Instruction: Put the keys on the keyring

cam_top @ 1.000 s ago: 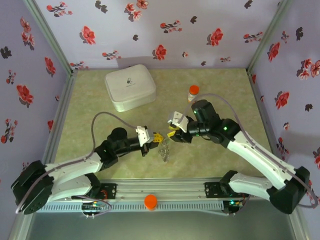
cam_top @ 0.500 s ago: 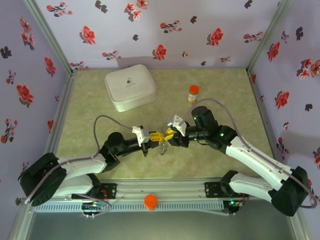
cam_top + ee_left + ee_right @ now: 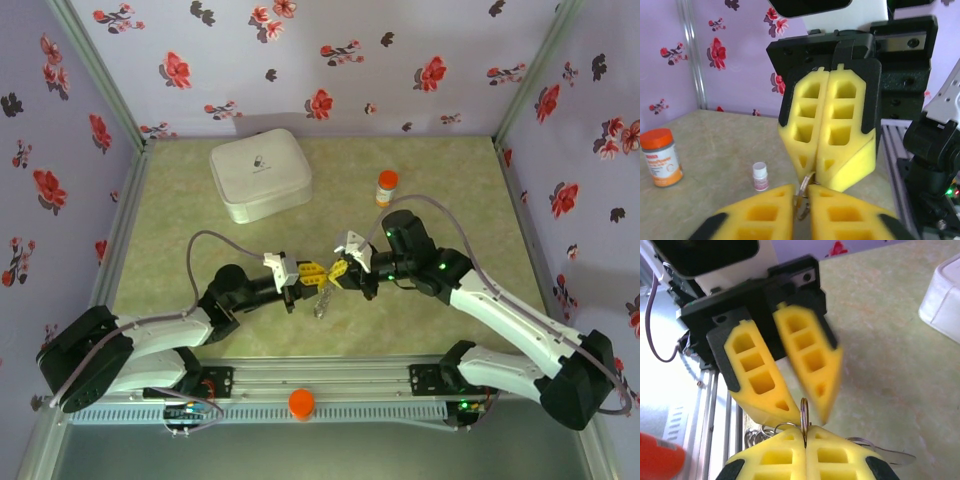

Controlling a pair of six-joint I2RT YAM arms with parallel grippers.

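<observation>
Mid-table, my two grippers meet tip to tip. My right gripper (image 3: pixel 337 271) (image 3: pixel 804 434) is shut on the keyring (image 3: pixel 804 412), a thin metal split ring standing on edge above its pads. My left gripper (image 3: pixel 312 272) (image 3: pixel 801 194) faces it, its yellow fingers (image 3: pixel 757 377) parted on either side of the ring (image 3: pixel 803 184) with daylight showing; one finger is blurred. A small bunch of metal loops and keys (image 3: pixel 321 300) hangs below the fingertips. More loops (image 3: pixel 760 432) and a silvery blade (image 3: pixel 892 456) show behind my right pads. Key head colours cannot be told.
A white rounded box (image 3: pixel 260 174) lies at the back left. An orange-capped pill bottle (image 3: pixel 386 187) (image 3: pixel 661 157) stands at the back, right of centre. A tiny white vial (image 3: pixel 760 176) stands on the mat. The rail with an orange knob (image 3: pixel 301 403) runs along the near edge.
The grippers have closed in on each other. My right gripper has shut on the ring, and my left jaws have parted from their grip on it.
</observation>
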